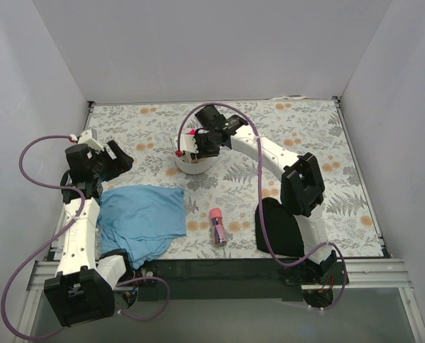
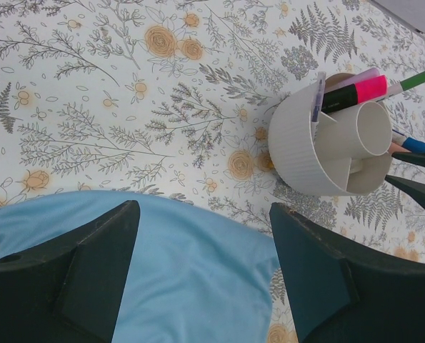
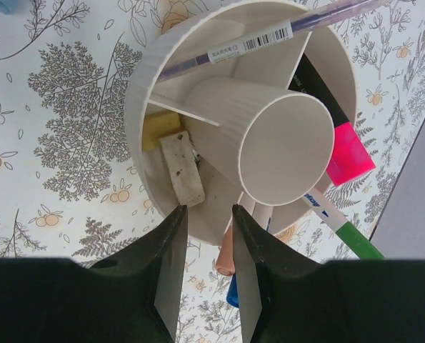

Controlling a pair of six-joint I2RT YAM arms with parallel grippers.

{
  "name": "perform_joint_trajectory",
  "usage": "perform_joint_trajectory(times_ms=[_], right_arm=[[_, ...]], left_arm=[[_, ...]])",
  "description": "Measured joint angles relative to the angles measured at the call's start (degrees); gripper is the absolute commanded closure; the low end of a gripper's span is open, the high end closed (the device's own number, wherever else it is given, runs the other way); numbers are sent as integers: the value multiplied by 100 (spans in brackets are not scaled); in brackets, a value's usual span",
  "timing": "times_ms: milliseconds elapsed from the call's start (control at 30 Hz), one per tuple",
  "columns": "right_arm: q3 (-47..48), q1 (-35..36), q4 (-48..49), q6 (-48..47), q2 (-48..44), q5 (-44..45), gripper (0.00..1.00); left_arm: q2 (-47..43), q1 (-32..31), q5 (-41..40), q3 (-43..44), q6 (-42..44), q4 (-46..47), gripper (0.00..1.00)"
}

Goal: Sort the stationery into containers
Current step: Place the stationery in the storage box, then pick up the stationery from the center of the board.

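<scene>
The white round organiser point(image 1: 197, 168) stands mid-table. In the right wrist view its rim point(image 3: 137, 86) fills the frame. It holds a purple pen point(image 3: 255, 39), a red-pink highlighter point(image 3: 348, 153), a green-capped marker point(image 3: 355, 239), a grubby white eraser point(image 3: 183, 168), a yellow piece point(image 3: 161, 125) and peach- and blue-capped pens point(image 3: 226, 261). My right gripper point(image 3: 208, 209) hovers just above the near rim, jaws a little apart and empty. A stubby pink tube point(image 1: 218, 226) lies on the table in front. My left gripper point(image 2: 203, 207) is open and empty above the blue cloth point(image 2: 191, 279).
The blue cloth point(image 1: 142, 218) lies crumpled at the front left. A black cloth point(image 1: 280, 227) lies at the front right by the right arm's base. White walls enclose the floral table point(image 1: 305, 128) on three sides.
</scene>
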Motion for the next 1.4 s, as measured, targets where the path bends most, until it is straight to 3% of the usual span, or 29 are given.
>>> perform_joint_trajectory(times_ms=[467,533,567,600,800,900,1000,1267,1400], right_arm=[[-306,24,35,306,-111,90,61],[-468,20,31,732,-275,87,51],[-573,15,42,1113,-402,85,19],[-704,11,46,1530,-549,74,2],[-2212,-42,282,4092,-2004,-28,2],[-2728,-98,310,5442,-2345,-236,11],[-3036,-90,295,6314,-2310,-251,18],[-3101,391,155,8227,-1797,184,19],[-3051,706,-74,8887,-1644,527,34]], left_arm=[[-2,0,66,-26,4,4,27],[-9,-2,131,-26,17,4,26],[-17,-4,142,-28,24,4,26],[-28,-7,151,-35,37,7,26],[-120,-94,140,-160,94,20,26],[-186,-201,140,-234,111,28,26],[-299,-317,142,-260,111,20,25],[-780,-501,144,-422,140,-57,25],[-824,-520,142,-433,155,-142,25]])
